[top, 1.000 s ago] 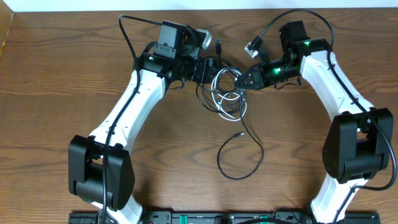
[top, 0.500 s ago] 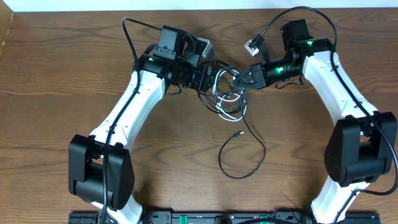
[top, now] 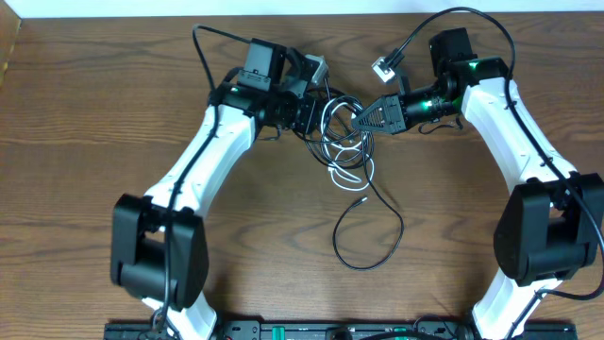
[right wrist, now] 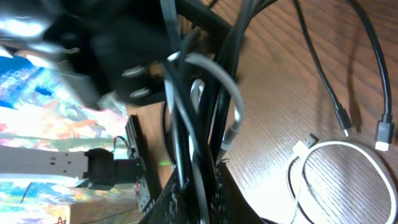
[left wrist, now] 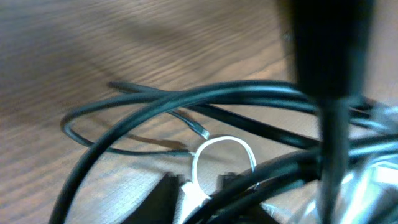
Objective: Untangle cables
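Note:
The cables hang in a tangle (top: 344, 140) above the wooden table between my two grippers. A black cable (top: 370, 236) trails toward the near side in a loop, and a white cable (top: 351, 168) curls at the tangle's lower edge. My left gripper (top: 318, 115) is at the tangle's left edge. In the left wrist view its jaws (left wrist: 202, 186) stand narrow, with the white cable (left wrist: 224, 144) looping out from between them and black cables (left wrist: 205, 96) crossing above. My right gripper (top: 366, 117) is shut on a bundle of black and pale cables (right wrist: 194, 124), which runs between its fingers (right wrist: 233, 193).
A small grey camera with a thick black cord sits on the right arm. Loose plug ends (right wrist: 346, 129) and a white loop (right wrist: 348, 168) lie on the bare wood beside the right gripper. Both white arms flank the tangle. The table's far edge (top: 113, 21) is close behind.
My left gripper's jaws have closed in on the white cable, and the arm has shifted slightly right into the tangle. The right gripper keeps its grip and has barely moved.

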### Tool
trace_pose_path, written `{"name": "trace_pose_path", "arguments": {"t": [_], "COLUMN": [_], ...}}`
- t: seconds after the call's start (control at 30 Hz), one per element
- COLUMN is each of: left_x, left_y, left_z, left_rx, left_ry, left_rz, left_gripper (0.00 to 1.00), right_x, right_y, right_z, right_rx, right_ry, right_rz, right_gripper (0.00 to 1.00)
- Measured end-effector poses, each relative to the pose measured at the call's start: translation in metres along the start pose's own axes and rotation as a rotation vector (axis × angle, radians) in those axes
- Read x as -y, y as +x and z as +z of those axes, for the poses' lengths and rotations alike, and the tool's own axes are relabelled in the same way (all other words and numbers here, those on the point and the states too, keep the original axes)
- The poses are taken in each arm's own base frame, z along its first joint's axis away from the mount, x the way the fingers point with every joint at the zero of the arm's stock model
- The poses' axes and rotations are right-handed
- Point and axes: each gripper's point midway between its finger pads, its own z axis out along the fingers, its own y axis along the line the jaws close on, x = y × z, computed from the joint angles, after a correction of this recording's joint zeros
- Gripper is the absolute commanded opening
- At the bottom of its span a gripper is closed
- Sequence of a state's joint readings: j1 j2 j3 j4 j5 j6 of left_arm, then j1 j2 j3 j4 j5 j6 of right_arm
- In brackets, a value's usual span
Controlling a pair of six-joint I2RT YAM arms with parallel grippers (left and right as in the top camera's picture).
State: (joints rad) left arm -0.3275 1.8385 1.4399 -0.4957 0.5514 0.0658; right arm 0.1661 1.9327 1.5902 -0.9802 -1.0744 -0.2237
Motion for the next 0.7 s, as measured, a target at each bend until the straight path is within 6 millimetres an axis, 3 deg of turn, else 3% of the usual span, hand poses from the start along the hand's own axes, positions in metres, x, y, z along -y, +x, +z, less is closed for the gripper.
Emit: {"name": "trace_pose_path", "arguments": {"t": [0.17, 0.3, 0.4, 0.53, 0.63, 0.7], "left_x": [-0.013, -0.014, 0.0, 0.016, 0.026, 0.035], "left_y": [0.007, -0.003, -0.021, -0.051, -0.063, -0.067], "left_z": [0.012, -0.002, -0.03, -0.094, -0.138, -0.156], "left_rx": [-0.02, 0.022, 0.102, 0.269, 0.374, 0.418], "left_ry": [-0.084, -0.141, -0.156, -0.2, -0.212, -0.205], "left_rz": [-0.101, -0.112, -0.086, -0.061, -0.052, -0.047], "left_gripper": [0.08, 0.08, 0.07, 0.08, 0.08, 0.08], "right_x": [-0.002, 0.023, 0.051, 0.092, 0.112, 0.115], "right_y": [-0.003, -0.007, -0.005, 0.005, 0.01, 0.01], "right_z": [-0.006, -0.029, -0.053, -0.088, -0.108, -0.111], "right_rx": [0.015, 0.052, 0.091, 0.133, 0.161, 0.166], "right_ry": [0.025, 0.173, 0.32, 0.554, 0.666, 0.689], "right_rz": [-0.009, 0.104, 0.236, 0.384, 0.45, 0.451], "right_gripper": [0.01, 0.01, 0.01, 0.02, 0.11, 0.2]}}
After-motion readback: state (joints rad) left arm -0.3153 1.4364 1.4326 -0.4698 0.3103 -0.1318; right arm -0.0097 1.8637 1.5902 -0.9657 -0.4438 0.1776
